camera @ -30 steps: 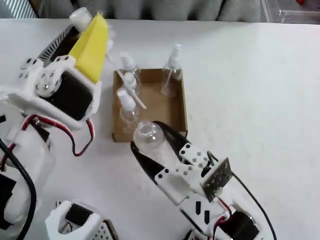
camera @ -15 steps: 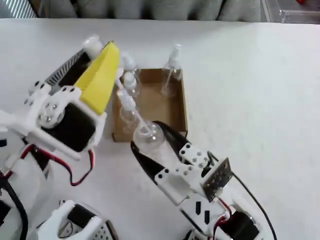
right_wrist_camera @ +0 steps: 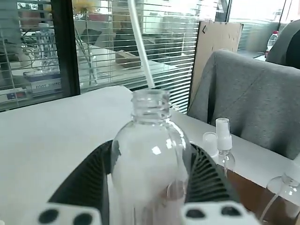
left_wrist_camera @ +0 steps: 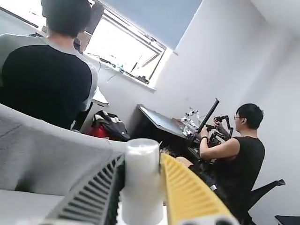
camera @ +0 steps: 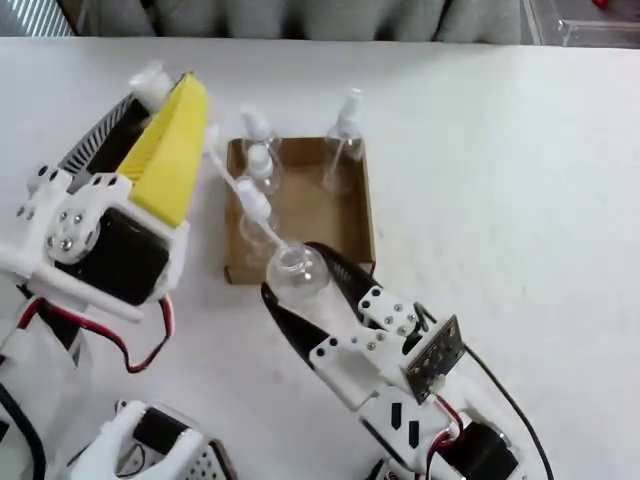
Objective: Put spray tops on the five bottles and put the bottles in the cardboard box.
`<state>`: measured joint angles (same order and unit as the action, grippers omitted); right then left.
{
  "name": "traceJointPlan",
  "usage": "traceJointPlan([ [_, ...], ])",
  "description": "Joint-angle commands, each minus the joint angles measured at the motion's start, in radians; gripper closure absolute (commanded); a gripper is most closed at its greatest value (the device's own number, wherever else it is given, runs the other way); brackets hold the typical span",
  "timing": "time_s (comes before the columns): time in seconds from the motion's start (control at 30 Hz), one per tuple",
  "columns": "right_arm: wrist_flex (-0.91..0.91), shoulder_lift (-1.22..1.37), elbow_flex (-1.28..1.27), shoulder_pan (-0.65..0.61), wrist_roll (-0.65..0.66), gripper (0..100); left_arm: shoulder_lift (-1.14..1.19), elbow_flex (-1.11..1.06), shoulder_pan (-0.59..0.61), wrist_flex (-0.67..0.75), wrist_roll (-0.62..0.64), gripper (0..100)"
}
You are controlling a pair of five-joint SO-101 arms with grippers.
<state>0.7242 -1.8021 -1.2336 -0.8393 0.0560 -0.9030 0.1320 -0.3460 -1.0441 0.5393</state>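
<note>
Where the R claw (camera: 290, 268) sits, lower centre of the high view, its black jaws are clamped on the clear bottle (right_wrist_camera: 150, 159), one jaw on each side of the body. Bottle upright, neck open, no top on it yet. In frame it overlaps the lower edge of the box (camera: 312, 215).

Thin white tube (right_wrist_camera: 142, 51) slants down to the bottle mouth. Its lower end meets the rim; inside or just at it, cannot tell. Tube runs up-left to the spray top (left_wrist_camera: 140, 183), gripped by the L claw (camera: 162, 90) betw. its yellow jaw and black ribbed jaw. That is upper left of frame, well apart from the bottle.

Box lies flat on the white table (camera: 500, 150), centre of frame, open side up. Four topped bottles (camera: 262, 165) stand in it: three in a column along its left wall, one in the upper-right corner. Tube crosses over the left column.
</note>
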Motion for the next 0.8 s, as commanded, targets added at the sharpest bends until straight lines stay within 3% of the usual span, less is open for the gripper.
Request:
traceJointPlan([
  [0.0,-0.019,-0.007,0.006,-0.001,0.000,98.4,0.005,-0.005,0.010,0.020,0.000,98],
  [0.13,-0.021,-0.007,0.006,-0.001,0.000,98.4,0.008,-0.034,0.001,-0.087,0.000,98],
  [0.4,-0.021,-0.007,0.006,-0.001,0.000,98.4,0.002,-0.247,-0.007,-0.077,0.005,98],
  [0.6,-0.021,-0.007,0.006,-0.001,0.000,98.4,0.002,-0.308,-0.139,-0.054,0.002,98],
  [0.77,-0.019,-0.007,0.006,-0.001,0.000,98.4,-0.021,-0.333,-0.156,-0.061,0.000,98],
])
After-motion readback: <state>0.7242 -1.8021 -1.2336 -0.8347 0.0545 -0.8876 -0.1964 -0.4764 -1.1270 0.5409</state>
